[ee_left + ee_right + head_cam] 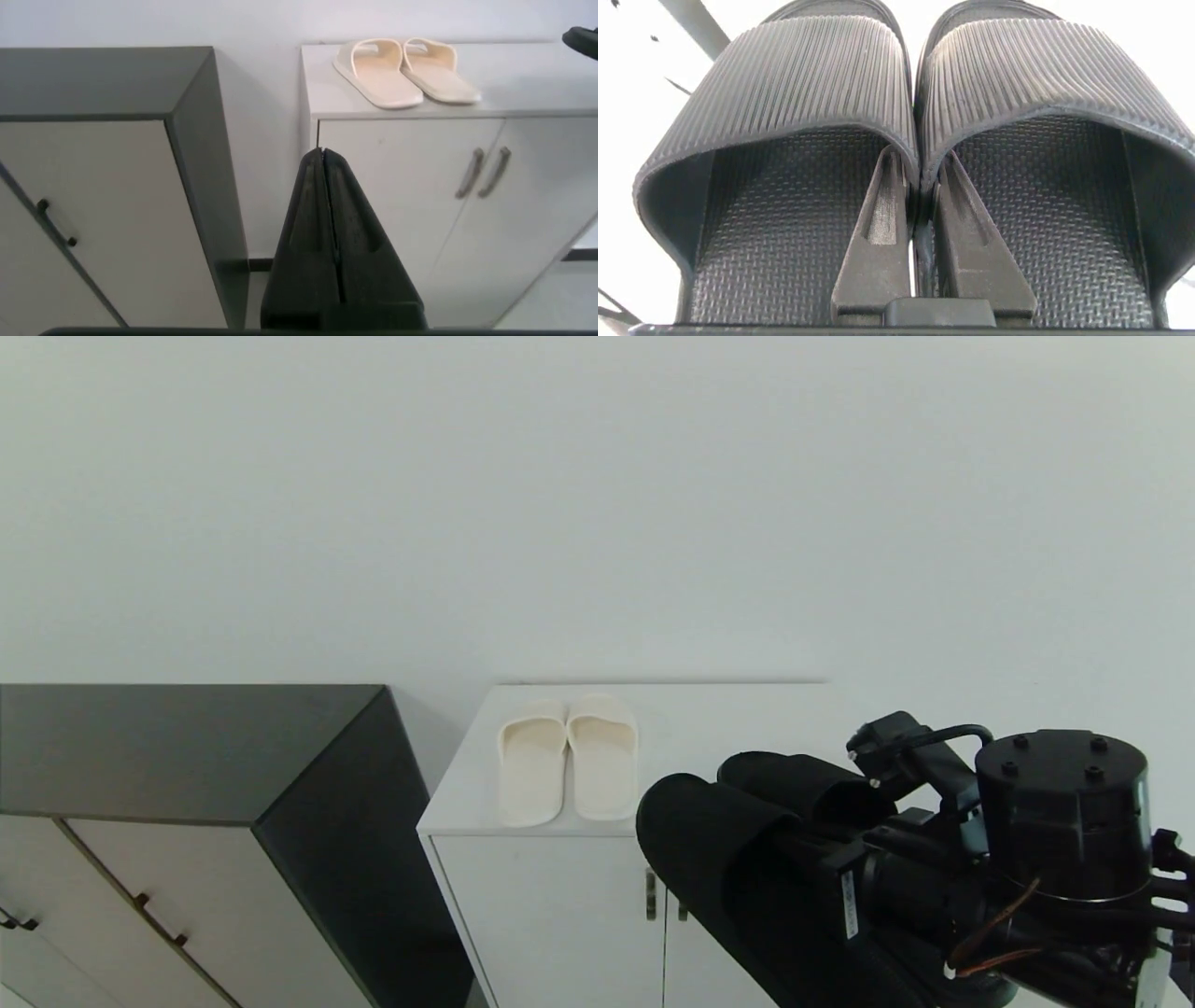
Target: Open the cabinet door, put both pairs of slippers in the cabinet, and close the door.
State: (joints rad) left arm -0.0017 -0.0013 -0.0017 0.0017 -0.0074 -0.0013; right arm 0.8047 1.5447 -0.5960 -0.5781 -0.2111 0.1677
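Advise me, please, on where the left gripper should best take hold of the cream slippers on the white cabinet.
I'd pinch the touching inner sidewalls of the cream slippers together, one finger inside each, coming from the open heel ends at the white cabinet's front edge. They lie side by side, straps at the far end. The right gripper holds the black slippers this way.

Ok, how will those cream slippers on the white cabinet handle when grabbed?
Probably light: the cream slippers look like moulded foam. Likely springy, since their straps arch up unsupported. Lying loose side by side, they may separate if pushed.
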